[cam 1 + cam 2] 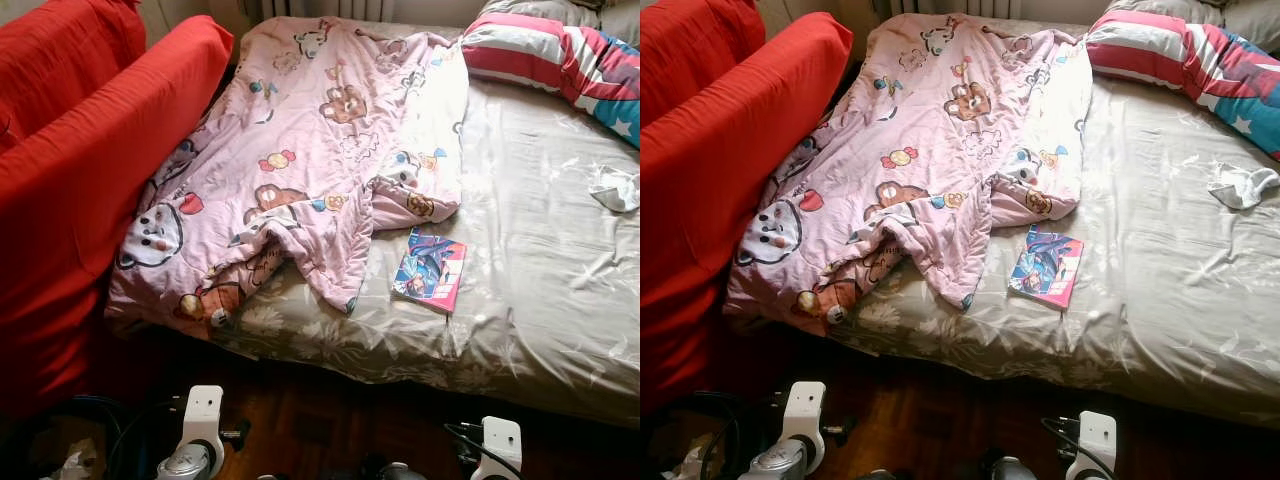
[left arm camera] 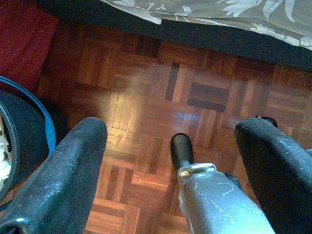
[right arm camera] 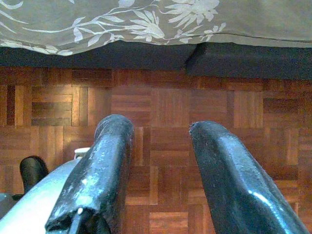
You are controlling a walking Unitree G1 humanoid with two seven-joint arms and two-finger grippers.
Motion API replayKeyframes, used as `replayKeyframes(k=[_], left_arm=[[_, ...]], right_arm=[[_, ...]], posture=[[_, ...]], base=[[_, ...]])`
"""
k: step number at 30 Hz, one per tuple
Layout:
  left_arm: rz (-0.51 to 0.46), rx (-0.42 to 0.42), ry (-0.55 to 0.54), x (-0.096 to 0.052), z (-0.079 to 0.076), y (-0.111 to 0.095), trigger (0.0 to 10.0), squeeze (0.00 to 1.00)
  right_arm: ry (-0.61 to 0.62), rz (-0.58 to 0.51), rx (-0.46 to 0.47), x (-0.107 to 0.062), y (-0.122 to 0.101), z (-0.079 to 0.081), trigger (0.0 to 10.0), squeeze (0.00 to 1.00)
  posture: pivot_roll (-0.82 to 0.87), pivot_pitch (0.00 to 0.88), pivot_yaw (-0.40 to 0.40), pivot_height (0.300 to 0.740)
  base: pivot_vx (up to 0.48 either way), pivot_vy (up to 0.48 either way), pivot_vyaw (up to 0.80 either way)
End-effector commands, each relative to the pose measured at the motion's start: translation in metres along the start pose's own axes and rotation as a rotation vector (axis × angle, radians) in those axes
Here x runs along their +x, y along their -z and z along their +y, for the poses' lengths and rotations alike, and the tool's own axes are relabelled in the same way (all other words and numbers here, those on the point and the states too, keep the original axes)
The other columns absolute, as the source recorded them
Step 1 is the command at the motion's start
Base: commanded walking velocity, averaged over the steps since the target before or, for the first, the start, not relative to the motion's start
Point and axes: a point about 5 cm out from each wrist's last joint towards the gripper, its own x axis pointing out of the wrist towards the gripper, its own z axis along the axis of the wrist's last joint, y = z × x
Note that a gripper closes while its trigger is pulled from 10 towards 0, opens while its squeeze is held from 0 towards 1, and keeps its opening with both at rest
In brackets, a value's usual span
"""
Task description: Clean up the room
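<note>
Pink cartoon-print quilt (image 1: 300, 150) rumpled across grey floral-sheeted bed (image 1: 540, 290), against red sofa (image 1: 80, 160). Colourful paperback book (image 1: 430, 269) just beside quilt's edge. White crumpled cloth (image 1: 614, 188) near striped pillow (image 1: 550, 50). Left gripper (image 2: 170, 161) spread wide, right gripper (image 3: 161, 165) parted (both empty), low over parquet floor (image 3: 161, 107).

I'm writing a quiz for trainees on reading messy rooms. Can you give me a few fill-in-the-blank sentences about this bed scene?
1. The comic book lies on the ____.
2. The pink blanket is printed with cartoon ____.
3. The crumpled white cloth lies below the ____ pillow.
4. The left gripper hangs open over the ____ floor.

Missing words: bed; bears; striped; parquet
</note>
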Motion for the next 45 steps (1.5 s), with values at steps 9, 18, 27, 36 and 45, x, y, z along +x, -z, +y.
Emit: replayKeyframes(k=[9,18,27,36,45], left_arm=[[0.039,-0.018,-0.007,-0.002,0.002,0.010,10.0,0.00],[0.036,-0.025,-0.010,-0.002,0.002,0.009,10.0,0.00],[0.037,-0.034,-0.016,-0.002,0.003,0.010,10.0,0.00],[0.021,-0.025,-0.010,-0.002,0.003,0.007,10.0,0.00],[-0.148,-0.047,0.002,0.003,0.007,-0.033,10.0,0.00]], right_arm=[[0.019,0.047,0.032,-0.003,0.012,-0.002,10.0,0.00],[0.022,0.036,0.027,-0.002,0.009,-0.002,10.0,0.00],[0.058,0.021,0.048,-0.002,0.007,-0.007,10.0,0.00],[0.056,0.012,0.057,0.000,0.002,-0.003,10.0,0.00],[0.003,-0.110,0.029,0.005,-0.026,0.007,10.0,0.00]], posture=[[0.07,0.195,0.036,0.740],[0.07,0.207,0.034,0.740],[0.07,0.214,0.034,0.740],[0.07,0.214,0.035,0.740],[0.08,0.201,0.031,0.740]], base=[[0.280,0.000,-0.35],[0.300,0.000,-0.09],[0.299,0.000,0.00],[0.194,0.000,-0.42],[0.000,0.000,-0.23]])
